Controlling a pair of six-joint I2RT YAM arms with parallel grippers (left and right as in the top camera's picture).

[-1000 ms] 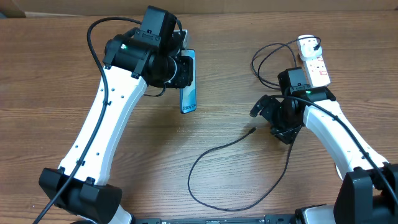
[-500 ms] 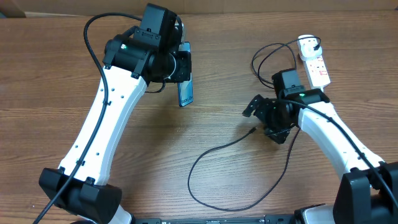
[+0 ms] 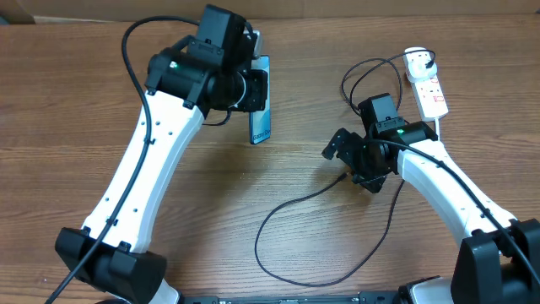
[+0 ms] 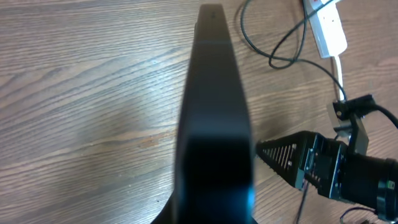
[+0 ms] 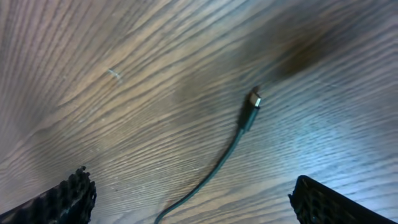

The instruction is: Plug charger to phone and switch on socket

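My left gripper (image 3: 251, 91) is shut on the phone (image 3: 261, 105) and holds it on edge above the table. In the left wrist view the phone (image 4: 214, 112) is a dark slab that hides the jaws. The charger's black cable (image 3: 287, 211) lies looped on the table, with its plug tip (image 3: 340, 178) free. My right gripper (image 3: 350, 165) is open, well above the tip. In the right wrist view the tip (image 5: 255, 99) lies between the spread fingers (image 5: 193, 190). The white socket (image 3: 428, 84) lies at the far right, and it shows in the left wrist view (image 4: 329, 28).
A black cable loops (image 3: 367, 76) beside the socket at the back right. The charger cable's long loop reaches toward the table's front edge (image 3: 321, 283). The right gripper's finger (image 4: 283, 158) shows in the left wrist view, to the right of the phone.
My right gripper has moved left, toward the charger's plug tip. My left gripper has shifted the phone a little, still gripped and lifted.
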